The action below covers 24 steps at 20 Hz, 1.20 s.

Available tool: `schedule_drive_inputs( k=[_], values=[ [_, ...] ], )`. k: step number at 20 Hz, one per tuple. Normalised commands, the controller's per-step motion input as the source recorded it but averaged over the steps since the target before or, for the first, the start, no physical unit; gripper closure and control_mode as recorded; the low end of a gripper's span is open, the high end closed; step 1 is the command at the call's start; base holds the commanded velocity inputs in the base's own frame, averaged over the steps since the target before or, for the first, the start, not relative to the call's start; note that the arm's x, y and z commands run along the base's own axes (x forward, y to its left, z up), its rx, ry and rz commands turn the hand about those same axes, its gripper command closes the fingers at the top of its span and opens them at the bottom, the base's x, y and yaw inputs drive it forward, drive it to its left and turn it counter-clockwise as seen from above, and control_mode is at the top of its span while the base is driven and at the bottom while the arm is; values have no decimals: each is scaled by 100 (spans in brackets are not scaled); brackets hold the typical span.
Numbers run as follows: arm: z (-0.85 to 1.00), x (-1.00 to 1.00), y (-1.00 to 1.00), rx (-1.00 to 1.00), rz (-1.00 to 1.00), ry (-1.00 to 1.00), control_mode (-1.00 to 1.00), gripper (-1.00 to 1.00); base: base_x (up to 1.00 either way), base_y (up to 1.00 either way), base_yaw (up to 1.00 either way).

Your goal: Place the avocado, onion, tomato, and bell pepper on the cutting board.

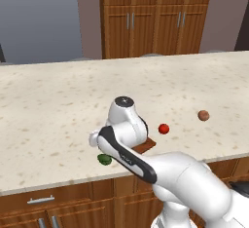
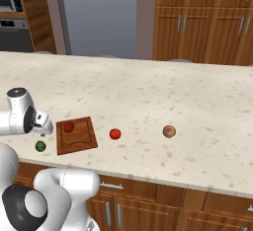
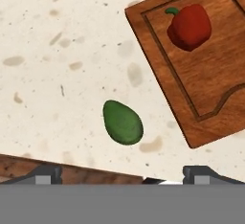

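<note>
**kitchen_lurker:** so where's everything sitting relative to the cutting board?

**panda_arm:** the bell pepper is lying on the board already, up near one corner, inside the groove. The avocado is lying on the counter just beside the board, off its long edge and close to the counter's front edge, not touching the wood. The tomato is sitting on the counter near the board's other side, and the onion is further out past the tomato, well apart from the board.

**kitchen_lurker:** and your gripper?

**panda_arm:** my gripper is hovering over the avocado side of the board, fingers spread as wide as they go, pinching nothing. The avocado is showing right between the two tips in my hand view.
</note>
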Motion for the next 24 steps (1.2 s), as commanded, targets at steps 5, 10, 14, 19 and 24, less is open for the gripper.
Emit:
schedule_drive_inputs(
  k=[5, 10, 14, 19, 24],
  values=[
    [-18, 8, 9, 0, 0, 2, -100, -100, 0, 0, 0],
    [-26, 9, 0, -1, 0, 3, -100, -100, 0, 0, 0],
    [-24, 12, 0, -2, 0, 3, -100, -100, 0, 0, 0],
    [-19, 13, 1, -2, 0, 3, -100, -100, 0, 0, 0],
    [-20, 5, 0, -1, 0, 3, -100, -100, 0, 0, 0]
  ],
)
